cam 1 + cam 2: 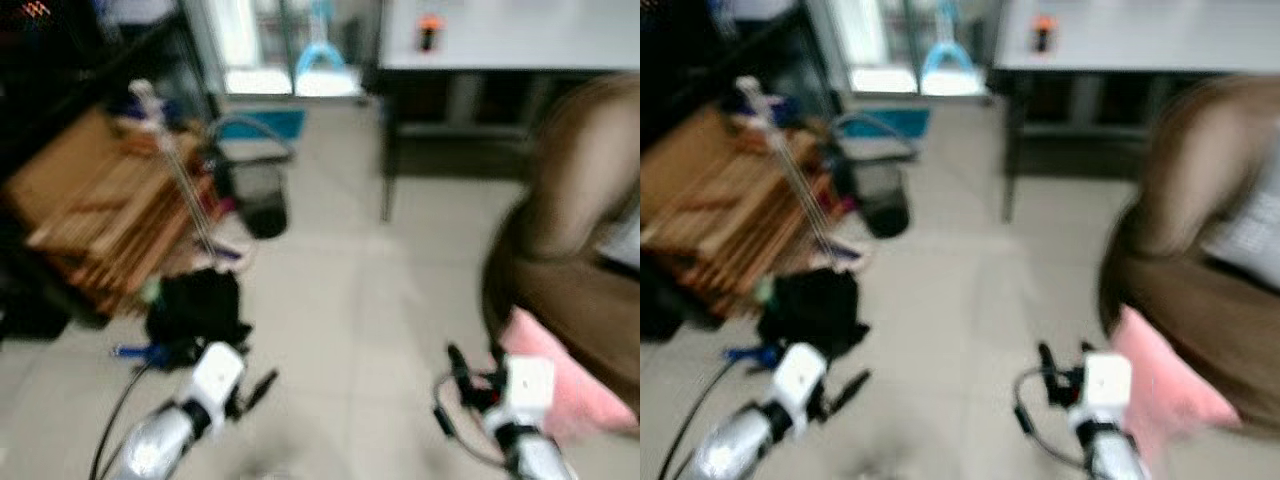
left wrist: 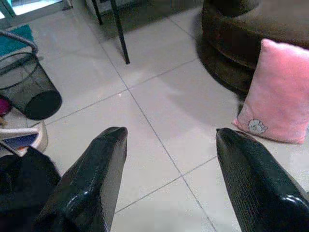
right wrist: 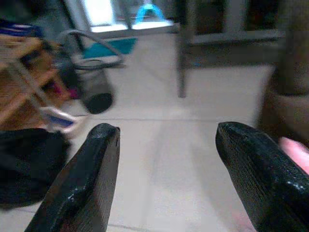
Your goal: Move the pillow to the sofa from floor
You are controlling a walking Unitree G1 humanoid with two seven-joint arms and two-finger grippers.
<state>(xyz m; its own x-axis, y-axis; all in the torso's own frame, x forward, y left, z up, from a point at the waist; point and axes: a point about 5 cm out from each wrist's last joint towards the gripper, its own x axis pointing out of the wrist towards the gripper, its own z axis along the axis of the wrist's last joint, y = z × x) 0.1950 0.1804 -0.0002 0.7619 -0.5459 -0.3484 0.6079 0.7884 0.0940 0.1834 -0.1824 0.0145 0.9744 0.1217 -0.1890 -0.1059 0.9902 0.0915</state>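
A pink pillow (image 1: 575,385) stands on the tiled floor, leaning against the front of the brown sofa (image 1: 575,240) at the right. In the left wrist view the pillow (image 2: 280,92) shows a small white patch near one lower corner. My right gripper (image 1: 470,385) hovers low just left of the pillow, open and empty. My left gripper (image 1: 258,392) is at the lower left, well away from the pillow, also open with nothing between its fingers (image 2: 91,179). The head views are blurred.
A black mesh bin (image 1: 258,195) and a black bag (image 1: 195,305) sit on the floor at the left, beside a wooden rack (image 1: 100,215). A table (image 1: 500,45) with dark legs stands behind. Bare tiles (image 1: 370,300) lie between the grippers and the sofa.
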